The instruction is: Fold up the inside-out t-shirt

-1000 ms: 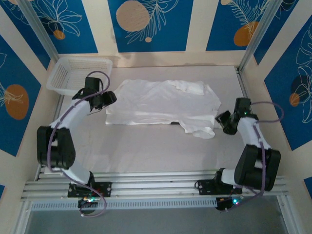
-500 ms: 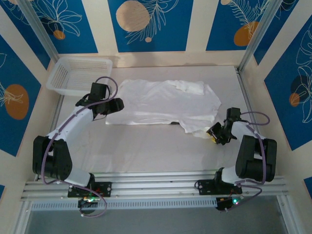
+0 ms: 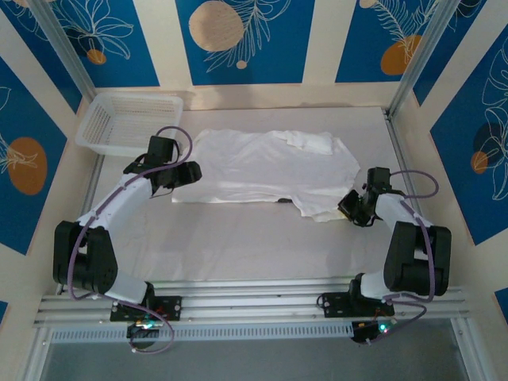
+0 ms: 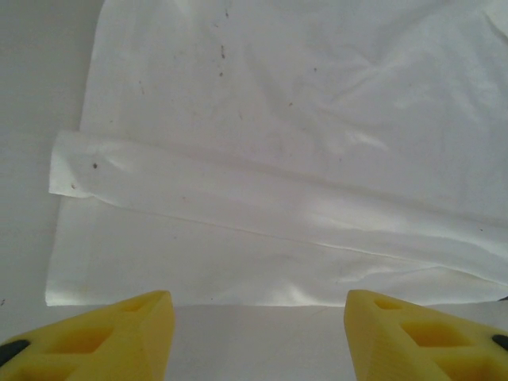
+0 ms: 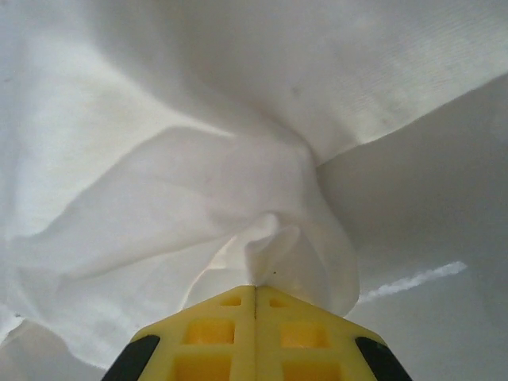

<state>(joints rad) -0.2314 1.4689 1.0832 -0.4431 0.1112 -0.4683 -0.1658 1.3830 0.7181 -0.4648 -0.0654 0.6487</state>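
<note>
**Desk:** What lies on the table point(image 3: 238, 238)?

**Photographer:** An inside-out t-shirt point(image 3: 266, 171), white and wrinkled, spread flat across the far half of the table between the two arms.

**Desk:** And the arms?

**Photographer:** The right gripper point(image 5: 255, 298) has its jaws pressed together on a bunched flap of cloth at the shirt's near right corner. The left gripper point(image 4: 258, 313) hangs just off the shirt's near left edge, jaws apart, holding nothing.

**Desk:** How will the cloth behave?

**Photographer:** Thin, light and limp, by the look of it. It should drape and crumple rather than keep a shape. A lift from one point alone would likely drag the rest along. It looks neither fragile nor slippery. The corners and hem edges look like the best holds. The near left corner, where a band of cloth is already folded over, would pair well with the pinch on the right.

**Desk:** Any containers?

**Photographer:** One white mesh basket point(image 3: 101, 127), at the far left corner of the table, apart from the shirt. I can make out nothing lying inside it.
</note>
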